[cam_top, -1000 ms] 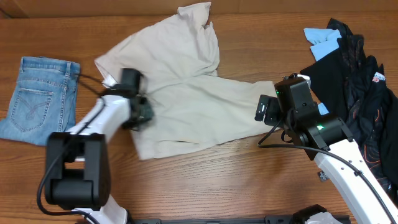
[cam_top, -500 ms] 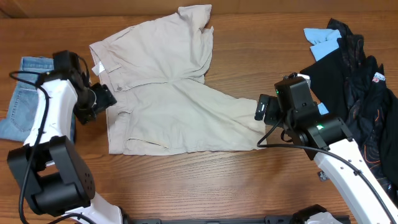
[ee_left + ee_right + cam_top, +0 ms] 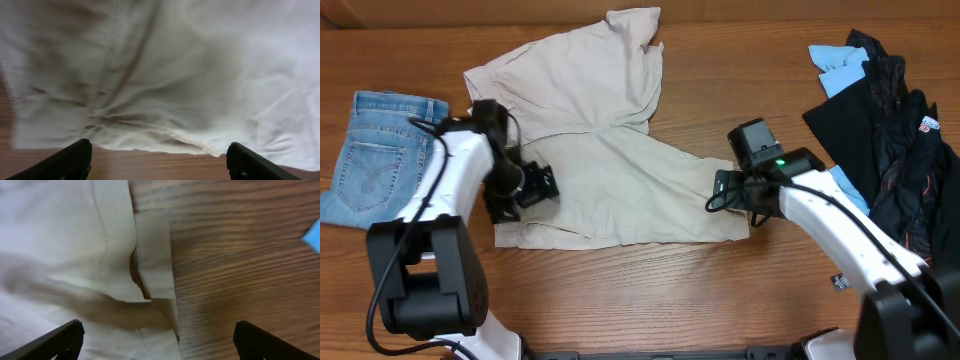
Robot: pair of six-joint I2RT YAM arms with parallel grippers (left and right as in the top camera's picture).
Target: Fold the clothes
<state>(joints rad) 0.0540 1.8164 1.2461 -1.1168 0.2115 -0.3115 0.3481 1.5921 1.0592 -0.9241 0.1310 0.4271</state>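
The clothes, a pair of large beige shorts (image 3: 610, 180), lie spread out flat in the middle of the wooden table, with one leg reaching up to the far edge and the other out to the right. My left gripper (image 3: 538, 187) hovers open over their left part, near the lower edge. In the left wrist view, beige cloth (image 3: 175, 75) fills the frame and nothing is between the fingers (image 3: 70, 160). My right gripper (image 3: 718, 192) stands open over the right leg's hem (image 3: 155, 275), where cloth meets bare wood.
Folded light-blue denim shorts (image 3: 380, 150) lie at the left edge, beside my left arm. A heap of black and sky-blue garments (image 3: 890, 120) covers the right side, and a sliver of its blue shows in the right wrist view (image 3: 312, 235).
My left gripper pulled the shorts' left side out flat, opened and let go, then swung back right over the cloth. My right arm moved left onto the leg hem.
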